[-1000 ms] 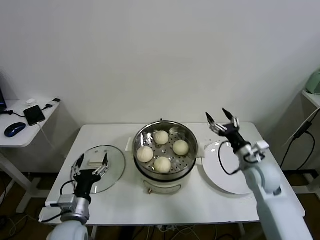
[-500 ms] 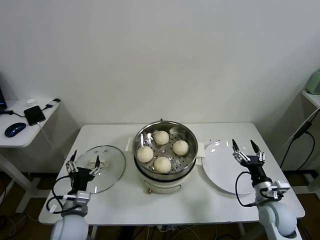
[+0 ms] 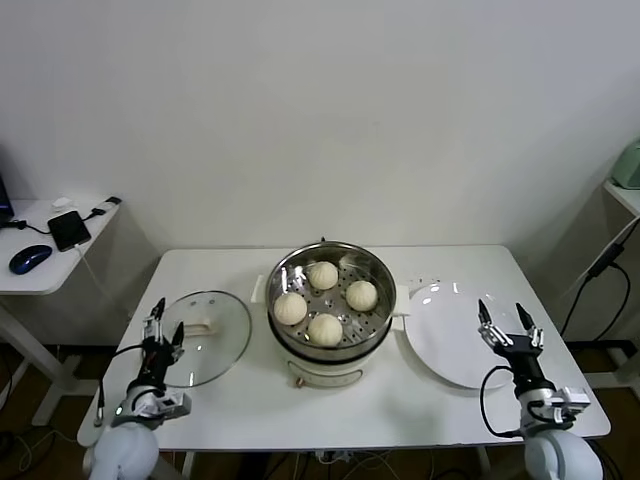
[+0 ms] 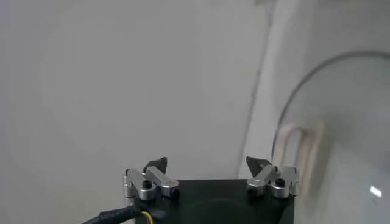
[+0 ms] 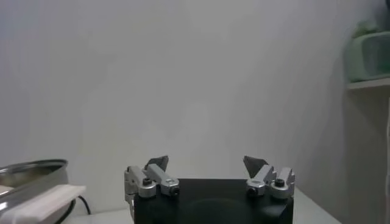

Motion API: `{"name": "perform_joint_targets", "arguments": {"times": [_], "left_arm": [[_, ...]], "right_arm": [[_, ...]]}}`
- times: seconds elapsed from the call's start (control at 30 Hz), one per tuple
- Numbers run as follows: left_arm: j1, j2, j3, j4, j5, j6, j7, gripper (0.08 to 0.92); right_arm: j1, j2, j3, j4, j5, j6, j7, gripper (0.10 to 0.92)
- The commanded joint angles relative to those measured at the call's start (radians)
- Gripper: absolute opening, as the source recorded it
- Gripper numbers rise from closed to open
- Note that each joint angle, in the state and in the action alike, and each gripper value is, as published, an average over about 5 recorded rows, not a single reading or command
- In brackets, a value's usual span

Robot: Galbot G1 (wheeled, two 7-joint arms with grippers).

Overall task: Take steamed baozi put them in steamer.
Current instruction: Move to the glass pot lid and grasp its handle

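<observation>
Several steamed baozi, such as one at the front point(image 3: 325, 328) and one at the back point(image 3: 322, 274), lie on the perforated tray inside the shiny steamer point(image 3: 300, 262) at the table's middle. My left gripper point(image 3: 167, 320) point(image 4: 207, 164) stands open and empty low at the table's front left, beside the glass lid. Over the front right of the table my right gripper point(image 3: 500, 310) point(image 5: 206, 161) points level toward the back near the plate's front edge, also open with nothing between its fingers.
A glass lid point(image 3: 210, 355) point(image 4: 341, 122) with a white handle lies left of the steamer. A flat white plate point(image 3: 445, 345) lies on the right. A side table point(image 3: 40, 270) with a phone and mouse stands at far left.
My right arm came down from above the plate's far side to the table's front right. My left gripper drew back from the lid toward the front left edge. The baozi have not moved.
</observation>
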Motion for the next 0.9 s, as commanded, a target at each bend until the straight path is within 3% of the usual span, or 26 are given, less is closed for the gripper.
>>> {"name": "perform_joint_targets", "arguments": {"times": [0.03,0.9], "left_arm": [[-0.048,0.109,0.094,0.169,0.184,0.027,-0.093,0.823],[-0.154,0.084,0.161,0.286,0.196,0.102,-0.093,0.823]], "right_arm": [[-0.012,0.024,0.015,-0.013,-0.028,0.009,0.007,0.823],[-0.009,0.039,0.030,-0.040,-0.032,0.007,0.004,0.823]]}}
